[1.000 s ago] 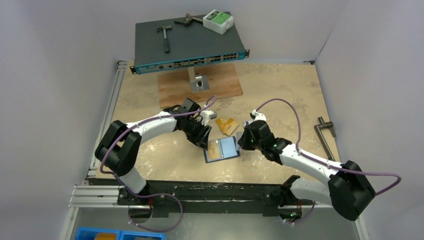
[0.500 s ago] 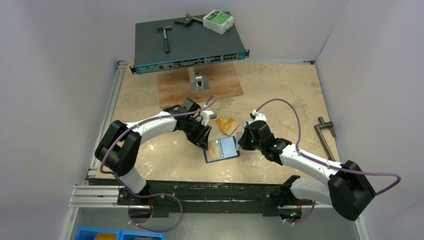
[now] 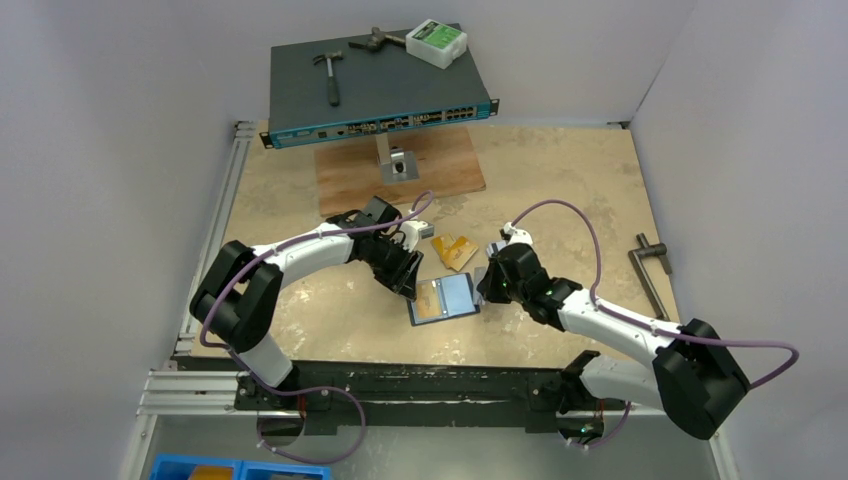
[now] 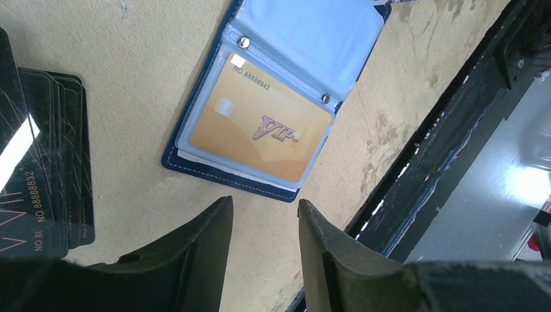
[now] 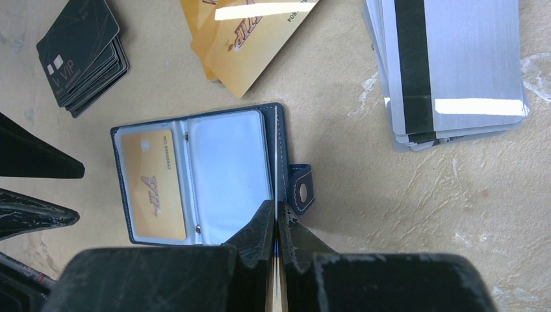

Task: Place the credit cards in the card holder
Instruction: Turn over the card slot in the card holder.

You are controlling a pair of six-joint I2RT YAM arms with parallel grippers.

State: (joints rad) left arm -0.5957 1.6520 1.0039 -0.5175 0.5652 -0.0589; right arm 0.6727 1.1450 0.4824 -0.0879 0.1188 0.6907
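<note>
Card holder lies open beside right claw.

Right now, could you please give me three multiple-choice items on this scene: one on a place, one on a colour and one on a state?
1. Where is the gold VIP card that is already stowed?
A. In a clear sleeve of the card holder.
B. On the network switch.
C. Under the hammer.

2. What colour is the card holder's cover?
A. Red.
B. Navy blue.
C. Green.

3. How is the left tool?
A. Shut tight, with nothing in it.
B. Shut on the card holder.
C. Open, holding nothing.

Answers:
1 A, the card lies behind clear plastic inside the open holder.
2 B, its rim is navy.
3 C, bare table shows between its fingers.
</note>
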